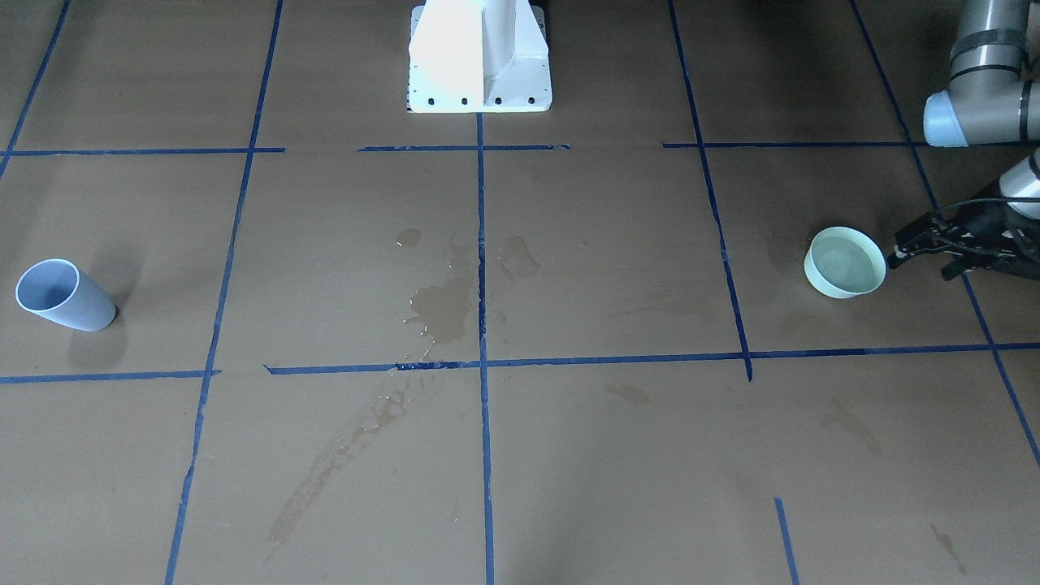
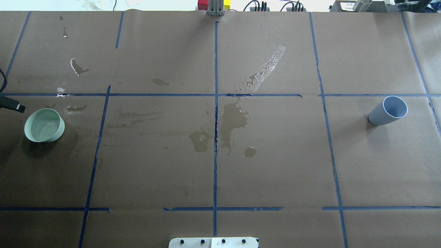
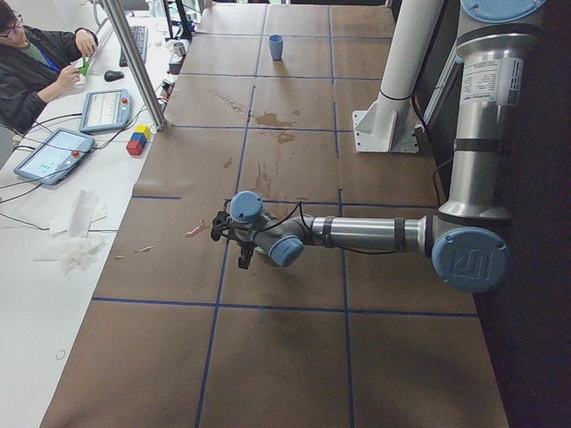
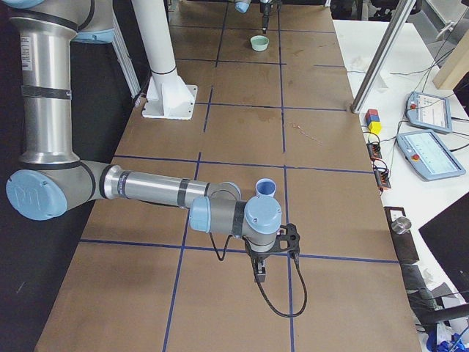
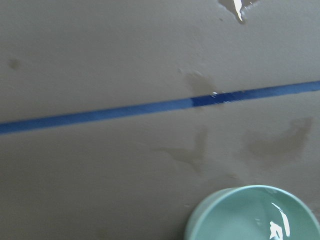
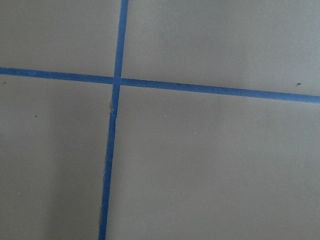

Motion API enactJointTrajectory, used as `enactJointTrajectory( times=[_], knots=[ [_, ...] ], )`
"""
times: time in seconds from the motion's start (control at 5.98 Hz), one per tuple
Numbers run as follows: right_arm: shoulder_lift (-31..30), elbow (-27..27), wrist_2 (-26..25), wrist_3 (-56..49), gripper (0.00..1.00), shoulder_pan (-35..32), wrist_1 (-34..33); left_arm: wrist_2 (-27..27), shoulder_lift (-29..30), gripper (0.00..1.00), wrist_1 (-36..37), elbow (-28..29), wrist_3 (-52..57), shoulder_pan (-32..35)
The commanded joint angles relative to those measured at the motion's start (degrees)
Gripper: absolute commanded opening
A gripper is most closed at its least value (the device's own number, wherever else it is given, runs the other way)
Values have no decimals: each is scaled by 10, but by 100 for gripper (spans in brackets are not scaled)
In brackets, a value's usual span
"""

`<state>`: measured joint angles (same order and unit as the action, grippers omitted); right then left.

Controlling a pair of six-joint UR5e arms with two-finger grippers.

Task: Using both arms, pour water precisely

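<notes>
Left gripper [image 1: 916,253] empty, fingers look parted, just beside green bowl [image 1: 822,284] holding water [image 1: 845,262]. Bowl lies table-centre-ward of it. Blue cup [image 1: 63,294] well apart, right arm's side. Right gripper [image 4: 265,268] spread: wide.

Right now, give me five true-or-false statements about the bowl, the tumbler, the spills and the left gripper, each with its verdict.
1. The pale green round bowl holds clear water. True.
2. The left gripper is clamped on that bowl. False: it sits open beside the bowl.
3. The pale blue plastic tumbler lies on its side. False: it stands upright.
4. Along the central blue tape line lie dark wet puddles. True.
5. Bowl and tumbler share one tape square. False: they stand at opposite ends of the brown table.
</notes>
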<state>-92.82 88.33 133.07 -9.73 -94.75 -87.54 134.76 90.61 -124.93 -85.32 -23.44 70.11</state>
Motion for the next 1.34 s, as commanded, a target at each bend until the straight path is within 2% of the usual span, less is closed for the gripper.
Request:
enactJointTrajectory(
  times=[0.0, 0.33, 0.5, 0.67, 1.17],
  knots=[
    [0, 0, 0, 0, 100, 0, 0, -1, 1, 100, 165, -36, 162, 87],
    [0, 0, 0, 0, 100, 0, 0, 1, 2, 100, 341, -88, 281, 170],
    [0, 0, -1, 0, 100, 0, 0, -2, -9, 100, 404, -111, 297, 178],
    [0, 0, 0, 1, 100, 1, 0, 1, -35, 100, 400, -110, 297, 178],
    [0, 0, 1, -1, 100, 6, 1, 5, -55, 100, 398, -104, 292, 178]
  ],
)
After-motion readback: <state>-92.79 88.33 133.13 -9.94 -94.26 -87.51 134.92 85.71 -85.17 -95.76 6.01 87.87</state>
